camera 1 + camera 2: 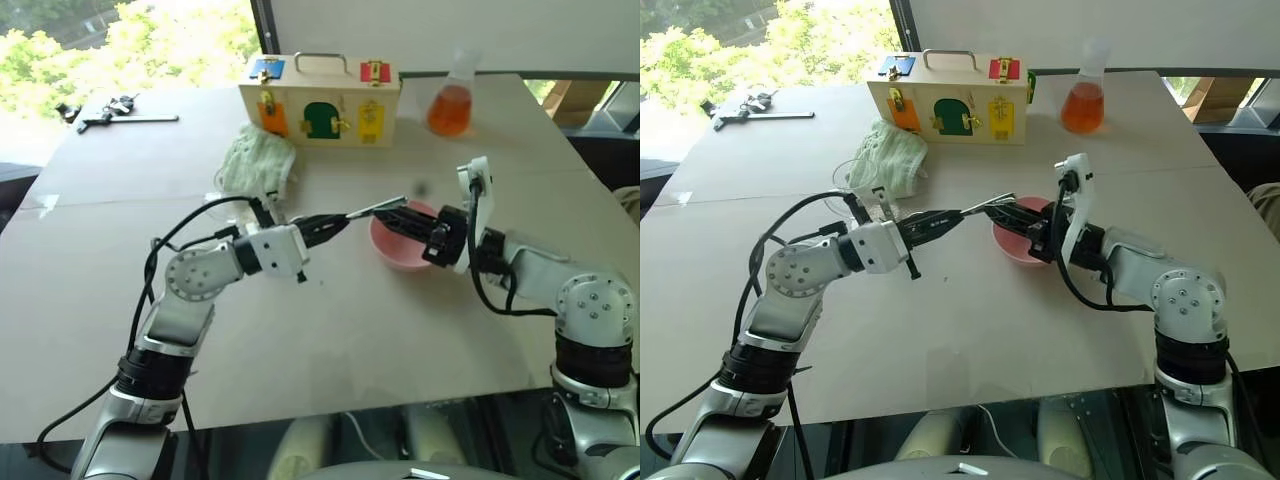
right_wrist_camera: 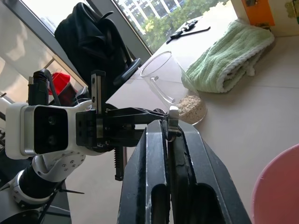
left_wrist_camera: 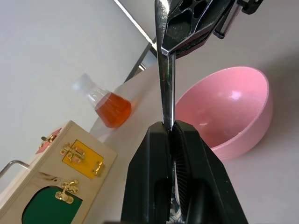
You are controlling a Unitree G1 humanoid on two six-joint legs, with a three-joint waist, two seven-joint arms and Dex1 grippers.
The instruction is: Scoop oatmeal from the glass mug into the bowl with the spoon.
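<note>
Spoon (image 3: 165, 79) is pinched at both ends right now, left end effector (image 1: 335, 227) clamped on one end of the handle and right end effector (image 1: 410, 220) clenched on the other, so it hangs roughly level above the left rim of the pink bowl (image 3: 243, 126) on the counter (image 1: 400, 330). Glass mug (image 2: 175, 88) sits back by the left arm next to the green towel (image 2: 229, 58), upright with oatmeal (image 2: 190, 106) at the bottom, and the wooden latch box (image 1: 320, 100) and flask of orange liquid (image 1: 450, 105) are along the far side
</note>
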